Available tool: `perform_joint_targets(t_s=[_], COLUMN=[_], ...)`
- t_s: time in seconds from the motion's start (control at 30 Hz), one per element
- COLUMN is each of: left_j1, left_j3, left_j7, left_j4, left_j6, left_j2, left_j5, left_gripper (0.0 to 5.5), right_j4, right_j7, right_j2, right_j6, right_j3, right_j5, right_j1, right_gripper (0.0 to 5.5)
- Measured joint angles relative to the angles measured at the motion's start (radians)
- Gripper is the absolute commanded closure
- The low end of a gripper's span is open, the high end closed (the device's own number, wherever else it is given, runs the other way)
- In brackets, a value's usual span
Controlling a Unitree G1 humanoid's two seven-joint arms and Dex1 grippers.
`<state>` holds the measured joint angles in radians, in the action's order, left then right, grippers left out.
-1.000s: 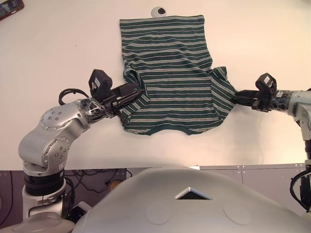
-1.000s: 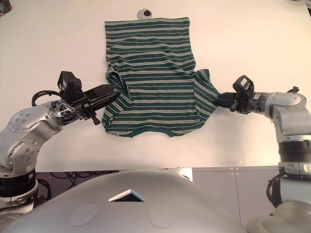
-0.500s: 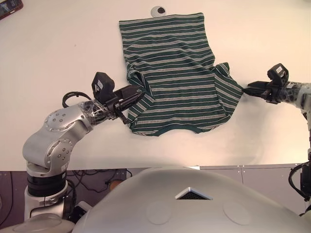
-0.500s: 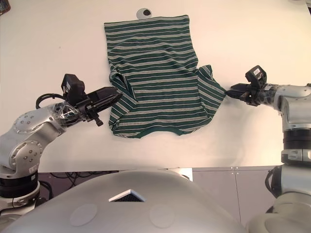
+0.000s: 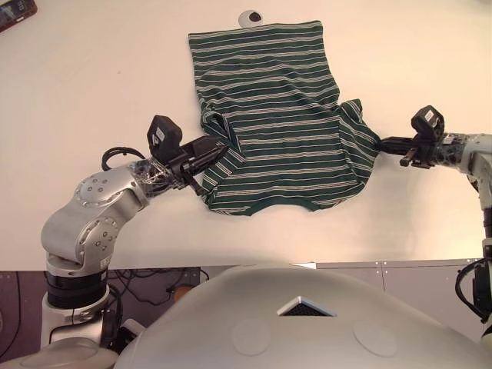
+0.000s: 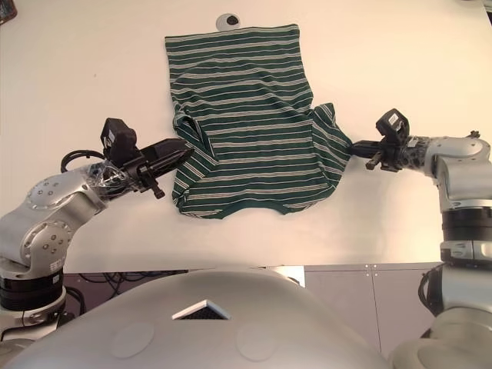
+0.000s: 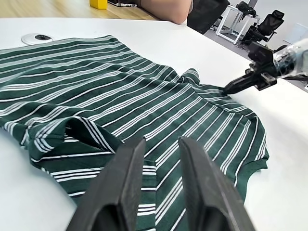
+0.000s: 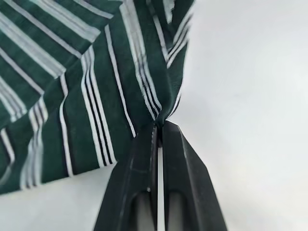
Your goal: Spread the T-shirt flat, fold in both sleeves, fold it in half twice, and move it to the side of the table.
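Note:
A dark green T-shirt with white stripes point(image 5: 277, 115) lies rumpled on the white table point(image 5: 92, 77), hem towards the far side and the left sleeve folded in. My left gripper point(image 5: 219, 147) is held up over the crumpled left sleeve point(image 7: 72, 132); in the left wrist view its two fingers point(image 7: 127, 163) stand a little apart over the cloth, open, with nothing pinched. My right gripper point(image 5: 382, 142) is at the shirt's right side, shut on the edge of the right sleeve point(image 8: 159, 110), which is drawn out into a point.
A round grey cable grommet point(image 5: 250, 17) sits in the table just beyond the shirt's hem. A dark object point(image 5: 15, 11) lies at the far left corner. The table's near edge point(image 5: 231, 261) runs just in front of the arms. Bare tabletop lies on both sides.
The right gripper pulled the sleeve out to the right, shifting the shirt that way, then came back a little to the left. The left gripper has stayed by the left sleeve.

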<state>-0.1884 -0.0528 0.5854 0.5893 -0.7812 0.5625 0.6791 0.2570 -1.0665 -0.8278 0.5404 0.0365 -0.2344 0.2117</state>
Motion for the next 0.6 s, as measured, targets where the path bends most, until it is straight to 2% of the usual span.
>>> perform_joint_targets(t_s=[0.13,0.33,0.43,0.47,0.6], left_j1=[-0.005,0.000,0.004,0.006,-0.001], left_j3=[0.012,0.047,0.047,0.052,0.060], left_j7=[0.010,0.035,0.045,0.046,0.041], left_j4=[-0.022,-0.047,-0.069,-0.077,-0.093], left_j6=[0.004,0.006,0.015,0.031,0.073], left_j2=[0.006,0.015,0.031,0.034,0.094], left_j5=[-0.013,-0.031,-0.049,-0.074,-0.173], left_gripper=[4.29,4.29,4.29,4.09,3.66], right_j4=[-0.166,-0.329,-0.344,-0.345,-0.378], right_j7=[-0.029,-0.051,-0.018,-0.006,-0.009], right_j2=[-0.001,0.094,0.149,0.154,0.154], right_j6=[0.055,0.042,0.019,0.013,-0.030], right_j3=[-0.005,0.205,0.294,0.313,0.254], right_j5=[-0.075,-0.043,0.008,0.012,-0.033], right_j1=[0.083,0.047,0.020,0.018,0.013], right_gripper=[5.48,5.48,4.88,4.70,4.18])
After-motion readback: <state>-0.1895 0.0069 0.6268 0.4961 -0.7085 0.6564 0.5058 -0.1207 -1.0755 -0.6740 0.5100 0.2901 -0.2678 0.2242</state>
